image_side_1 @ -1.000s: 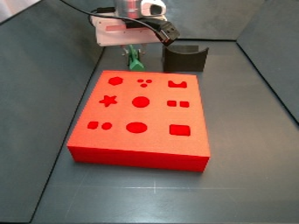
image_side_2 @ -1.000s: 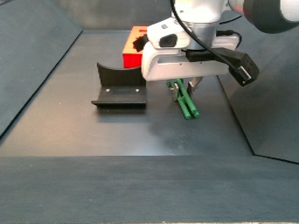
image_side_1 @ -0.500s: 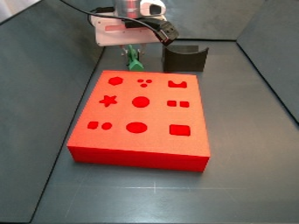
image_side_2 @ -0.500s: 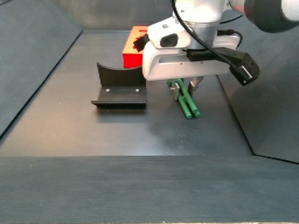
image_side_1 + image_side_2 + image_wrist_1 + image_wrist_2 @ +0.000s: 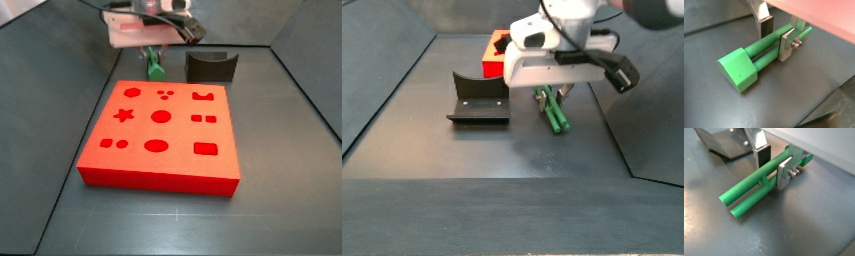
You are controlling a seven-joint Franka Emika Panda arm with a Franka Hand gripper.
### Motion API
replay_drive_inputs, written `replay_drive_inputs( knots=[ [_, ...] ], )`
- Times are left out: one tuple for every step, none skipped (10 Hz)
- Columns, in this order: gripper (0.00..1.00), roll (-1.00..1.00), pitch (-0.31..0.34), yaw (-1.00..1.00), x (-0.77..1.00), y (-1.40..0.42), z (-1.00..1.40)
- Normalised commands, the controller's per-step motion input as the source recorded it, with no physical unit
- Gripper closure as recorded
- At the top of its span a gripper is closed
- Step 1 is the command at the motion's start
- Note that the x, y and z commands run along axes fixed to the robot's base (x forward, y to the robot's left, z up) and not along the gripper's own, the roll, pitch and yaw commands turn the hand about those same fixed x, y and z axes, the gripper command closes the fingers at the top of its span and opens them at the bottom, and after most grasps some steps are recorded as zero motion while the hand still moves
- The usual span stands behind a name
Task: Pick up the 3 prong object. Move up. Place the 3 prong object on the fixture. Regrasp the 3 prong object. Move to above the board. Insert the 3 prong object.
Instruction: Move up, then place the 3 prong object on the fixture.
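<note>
The tool [image 5: 777,36] pinches the 3 prong object [image 5: 759,59] near one end, low beside the board [image 5: 160,135]. It could tip or slip out, because most of it sticks out past the fingers [image 5: 784,174].

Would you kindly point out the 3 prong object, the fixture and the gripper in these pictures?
3 prong object [image 5: 741,70]: a wrist view, on its blocky end.
fixture [image 5: 477,103]: a side view, on its base plate.
gripper [image 5: 775,164]: a wrist view, midway between the fingertips flanking the green piece.
</note>
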Motion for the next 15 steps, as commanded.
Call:
replay_drive_inputs(
  knots=[
    [1.00,0.01,0.019,0.01,-0.03,0.01,0.59],
    [1.00,0.01,0.029,0.01,-0.02,0.01,0.40],
    [1.00,0.01,0.032,0.00,-0.02,0.01,0.29],
    [1.00,0.00,0.000,0.00,0.00,0.00,1.00],
    [1.00,0.00,-0.003,0.00,0.01,0.00,1.00],
    [1.00,0.00,0.022,-0.01,-0.01,0.00,1.00],
    [1.00,0.01,0.027,-0.01,-0.01,0.00,1.00],
    [1.00,0.01,0.029,-0.01,-0.01,0.00,1.00],
    [1.00,0.01,0.030,-0.01,-0.02,0.00,1.00],
    [1.00,0.02,0.031,-0.01,-0.02,0.01,1.00],
    [1.00,0.02,0.036,-0.01,-0.02,0.01,0.98],
    [1.00,0.02,0.040,-0.01,-0.02,0.01,0.81],
    [1.00,0.03,0.053,-0.01,-0.01,0.01,0.58],
    [1.00,0.03,0.063,-0.01,0.00,0.02,0.41],
    [1.00,0.03,0.081,-0.01,0.01,0.02,0.18]
  ],
)
